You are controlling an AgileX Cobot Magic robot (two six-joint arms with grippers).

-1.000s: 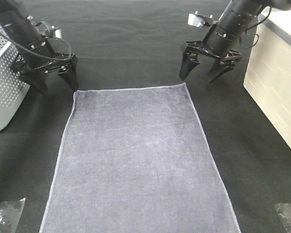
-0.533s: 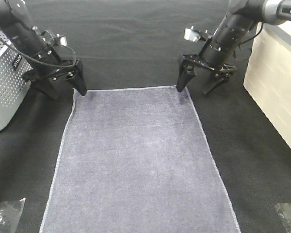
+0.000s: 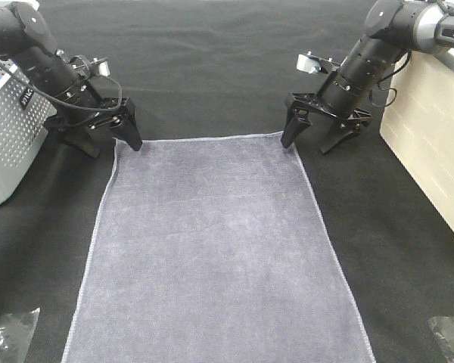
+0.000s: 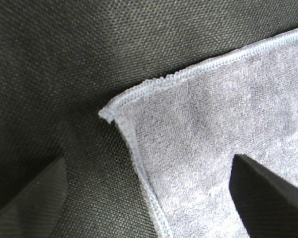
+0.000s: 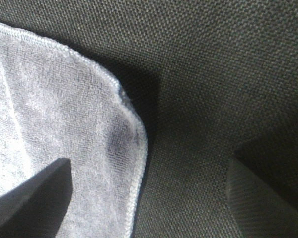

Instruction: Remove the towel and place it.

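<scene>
On the black fabric counter (image 3: 212,68) we find the towel (image 3: 212,249) spread flat and unfolded, a greyish-lavender rectangle whose long sides run from the near edge of the exterior view toward the far side, bordered by a thin lighter hem (image 4: 188,74). At its far-left corner we locate the left tool (image 3: 112,146), and at its far-right corner the right tool (image 3: 306,145); each is lowered close to the cloth with its jaws spread wide, gripping nothing. We note that each tool straddles its corner: in the left wrist view one dark finger lies over the fuzzy pile and the other over the bare black fabric, with the rounded corner of the towel between them, and the right wrist view shows the mirror arrangement. Whether the fingertips press on the towel or merely hang just above it we cannot tell. Beside the corner under the right tool a dark shadow falls on the counter. To the left of the towel, apart from it, stands a grey perforated basket (image 3: 7,144); to the right, a cream box with a brick pattern (image 3: 431,144). One crumpled clear plastic scrap (image 3: 7,336) lies by the near-left corner of the towel and a second scrap (image 3: 450,333) lies off its near-right corner.
</scene>
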